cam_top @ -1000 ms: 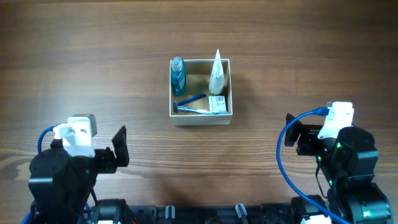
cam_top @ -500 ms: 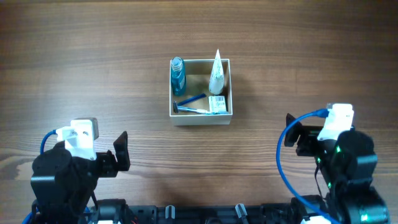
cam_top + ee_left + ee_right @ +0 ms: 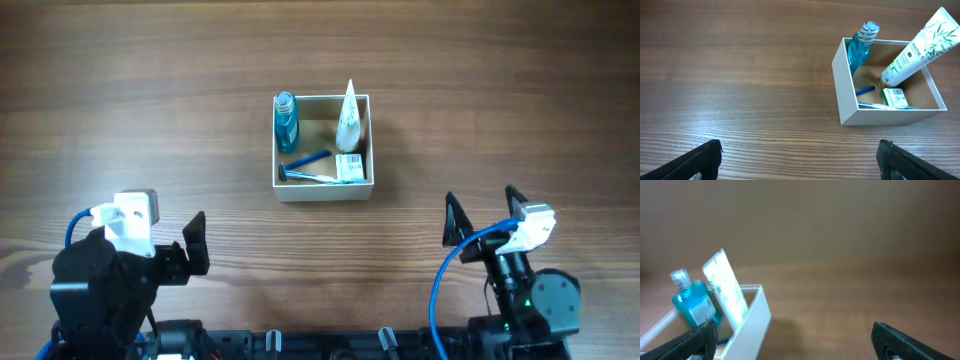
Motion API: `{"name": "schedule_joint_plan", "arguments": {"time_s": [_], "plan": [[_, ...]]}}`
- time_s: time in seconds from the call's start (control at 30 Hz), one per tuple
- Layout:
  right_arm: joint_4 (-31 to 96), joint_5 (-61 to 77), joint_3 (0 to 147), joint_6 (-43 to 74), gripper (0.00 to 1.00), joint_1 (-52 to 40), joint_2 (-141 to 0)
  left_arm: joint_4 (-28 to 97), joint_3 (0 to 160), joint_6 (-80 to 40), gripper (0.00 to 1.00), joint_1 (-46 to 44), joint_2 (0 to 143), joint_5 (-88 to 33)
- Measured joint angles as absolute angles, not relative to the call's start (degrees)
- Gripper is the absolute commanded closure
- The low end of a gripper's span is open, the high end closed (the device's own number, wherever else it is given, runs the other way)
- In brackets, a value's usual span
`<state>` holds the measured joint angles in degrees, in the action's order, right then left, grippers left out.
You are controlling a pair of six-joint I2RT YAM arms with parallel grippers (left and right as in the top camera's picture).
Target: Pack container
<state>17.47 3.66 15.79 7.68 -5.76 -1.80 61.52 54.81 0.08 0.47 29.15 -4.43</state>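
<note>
The container [image 3: 322, 192], a square white-walled box with a tan inside, stands at the table's middle. It holds a blue bottle [image 3: 286, 120], a white tube [image 3: 348, 115], a blue toothbrush [image 3: 308, 160] and a small box [image 3: 349, 167]. My left gripper [image 3: 800, 167] is open and empty, high over the table, well short of the container [image 3: 890, 117]. My right gripper [image 3: 483, 215] is open and empty, to the right of and nearer than the container [image 3: 751, 325]. The bottle [image 3: 690, 302] and tube [image 3: 726, 287] show in the right wrist view.
Bare wooden tabletop [image 3: 150, 100] lies all round the container. The arm bases stand at the near edge on the left [image 3: 105, 290] and right [image 3: 530, 300].
My right arm has drawn back and turned, so both its open fingers now show pointing towards the table's far edge. My left arm has shifted slightly back. The container's contents have not moved.
</note>
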Motion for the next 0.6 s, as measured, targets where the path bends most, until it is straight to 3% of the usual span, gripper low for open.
{"name": "schedule_joint_plan", "arguments": {"time_s": [0.33,0.6], "plan": [[-6.4,4.9,6.0,4.3,0.0,-5.8,-0.9,61.5,54.8,0.1,0.0,0.5,29.1,-4.4],[-4.1,5.0,1.1,-2.1,0.0,-5.8,-0.9,61.5,54.8,0.1,0.0,0.5,29.1,-4.4]]}}
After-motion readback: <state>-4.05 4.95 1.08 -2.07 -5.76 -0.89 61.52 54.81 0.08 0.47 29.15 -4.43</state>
